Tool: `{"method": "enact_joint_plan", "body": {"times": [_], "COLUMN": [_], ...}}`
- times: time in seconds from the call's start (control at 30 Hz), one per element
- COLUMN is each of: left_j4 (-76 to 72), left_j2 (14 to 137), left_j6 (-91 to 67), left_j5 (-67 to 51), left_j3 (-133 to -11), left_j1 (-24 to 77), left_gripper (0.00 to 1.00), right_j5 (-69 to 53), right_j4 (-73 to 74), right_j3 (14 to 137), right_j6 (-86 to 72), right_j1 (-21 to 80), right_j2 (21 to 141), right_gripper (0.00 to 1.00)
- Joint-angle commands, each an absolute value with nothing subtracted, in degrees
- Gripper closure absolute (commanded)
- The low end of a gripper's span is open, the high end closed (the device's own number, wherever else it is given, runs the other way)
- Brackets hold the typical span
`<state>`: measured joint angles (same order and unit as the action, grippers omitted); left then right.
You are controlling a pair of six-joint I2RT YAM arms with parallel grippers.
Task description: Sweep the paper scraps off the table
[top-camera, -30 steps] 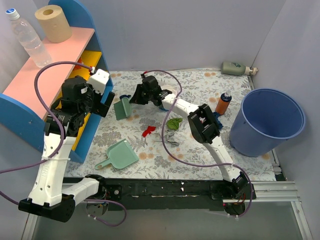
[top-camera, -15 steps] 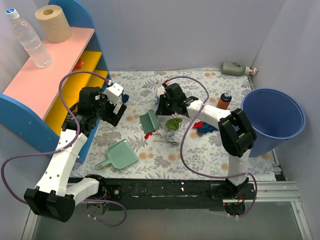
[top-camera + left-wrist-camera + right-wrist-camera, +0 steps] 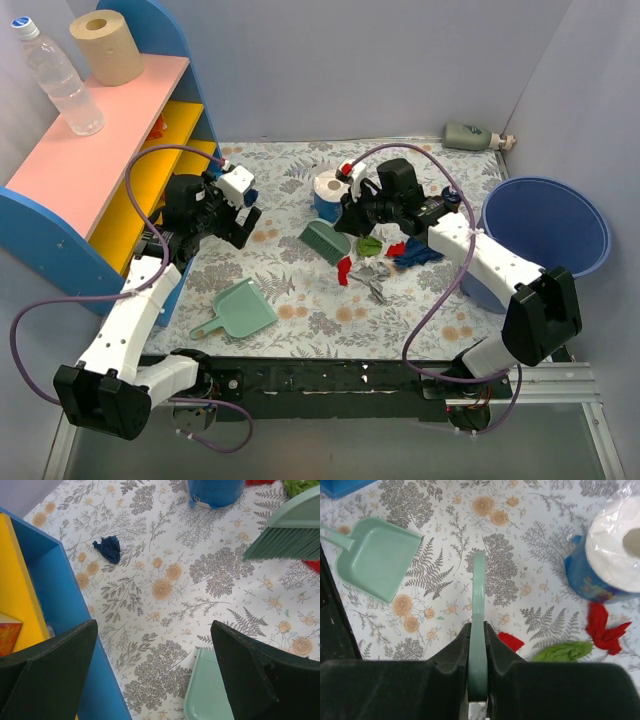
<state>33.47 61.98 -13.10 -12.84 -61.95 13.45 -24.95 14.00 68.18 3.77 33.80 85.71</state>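
My right gripper is shut on the handle of a green hand brush, bristles well above the flowered table. Just right of the bristles lie the paper scraps: a red one, a green one, another red, a grey one and a dark blue one. A small dark blue scrap lies near the shelf. My left gripper is open and empty above the green dustpan.
A blue-wrapped tissue roll stands behind the brush. An orange bottle and a blue bin are at the right. The pink-topped shelf is at the left. A grey-green bottle lies at the back.
My right arm has swung right and carried the brush from the left of the table into the middle beside the scraps, uncovering the tissue roll. My left gripper came down and right.
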Motion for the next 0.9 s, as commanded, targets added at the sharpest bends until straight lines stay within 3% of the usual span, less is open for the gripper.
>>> {"method": "enact_joint_plan", "body": {"times": [0.0,0.23,0.63,0.87], "left_j4": [30.8,33.0,33.5,34.0], "left_j2": [61.5,60.5,60.9,62.4], "left_j6": [-13.9,-14.7,-16.2,-16.3], "left_j5": [-14.6,-15.3,-16.8,-15.6], "left_j3": [-60.2,-59.8,-60.4,-62.5], "left_j1": [13.4,13.4,14.7,14.7], "left_gripper": [0.02,0.02,0.02,0.02], "right_j5": [-24.9,-13.2,-16.2,-21.0], "right_j4": [18.8,19.9,34.2,24.5], "right_j3": [71.8,67.7,61.3,65.7], "right_j6": [16.9,27.0,31.7,30.2], "right_j1": [34.1,34.1,34.1,35.2], "right_j2": [84.8,84.1,73.9,72.1], "right_gripper": [0.99,0.99,0.99,0.99]}}
